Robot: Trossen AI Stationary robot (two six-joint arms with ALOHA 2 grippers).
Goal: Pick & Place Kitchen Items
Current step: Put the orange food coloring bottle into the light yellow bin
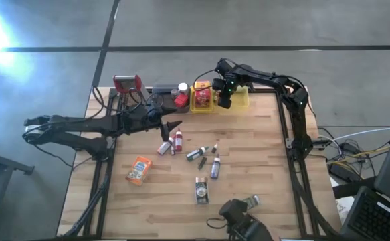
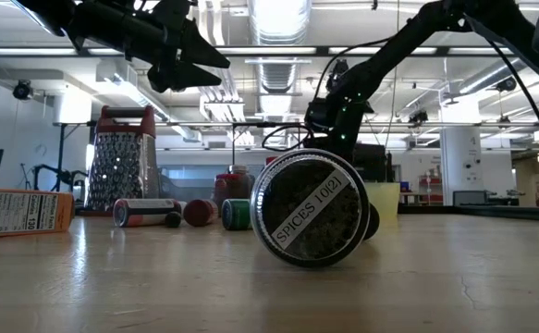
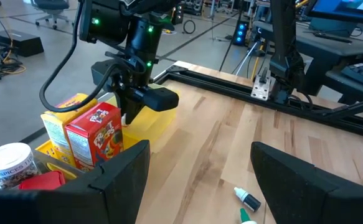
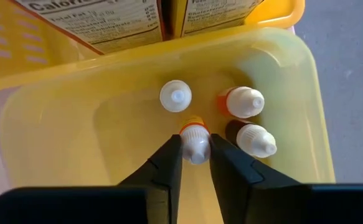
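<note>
My right gripper (image 1: 224,99) hangs over the yellow tray (image 1: 243,100) at the table's far edge, shut on a tiny white-capped bottle (image 4: 195,144). Three more small bottles (image 4: 243,102) stand upright in that tray on their bases. Two boxes, one red (image 3: 97,134), stand in a separate yellow basket beside the tray. My left gripper (image 1: 174,126) is open in the air above the table's middle, just beyond a cluster of little bottles (image 1: 173,142) lying on the wood. More bottles (image 1: 205,155), an orange packet (image 1: 139,169) and a tin (image 1: 201,189) lie nearer. My right gripper pinches the tiny bottle by its white cap (image 4: 197,152), just above an orange collar, between its two fingers (image 4: 169,158). They come from above, pointing down into the tray. The bottle stands upright; whether its base is on the tray floor is hidden.
A red-topped metal grater (image 1: 129,85) stands at the far left corner, with a white-capped spice jar (image 3: 8,163) and a red thing (image 1: 180,100) beside the yellow tray. A round jar labelled SPICES (image 2: 315,208) lies on its side near the near edge. Bare wood shows on the right half.
</note>
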